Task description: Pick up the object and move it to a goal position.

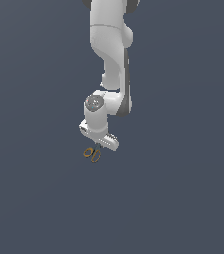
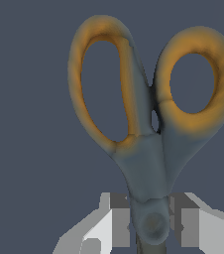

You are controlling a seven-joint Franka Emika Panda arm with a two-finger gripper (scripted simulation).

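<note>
White Panda arm [image 1: 111, 59] comes down from the top of the exterior view, wrist bent, claw [image 1: 98, 145] pointing down at the dark grey-blue table [image 1: 183, 198]. No table edges or corners show in either view, so placement against them cannot be given; in the exterior view the action sits about mid-frame, slightly toward the exterior view's left.

Scissors [image 1: 92, 154] lie right under the claw. Only the two orange loop handles show in the exterior view, poking out below the claw body toward the exterior view's left; the blades are hidden by the claw. Cannot tell from that view if the scissors rest on the table or are lifted off it; no clear shadow.

Wrist view: scissors [image 2: 148, 149] fill most of the frame. Two orange oval loops, one longer and narrower, one rounder, join into a dark grey neck that runs down to the round pivot. The claw [image 2: 153, 225] straddles the pivot zone: one grey fingertip pad [image 2: 120, 221] on one side, the other on the opposite side, both right against the grey body with no visible gap. So the claw reads as pressed in on the scissors at the pivot, handles sticking out away from the fingers. Blades are out of view past the frame edge.

Handles are close together, nearly touching near the neck. Nothing else visible on the table.
</note>
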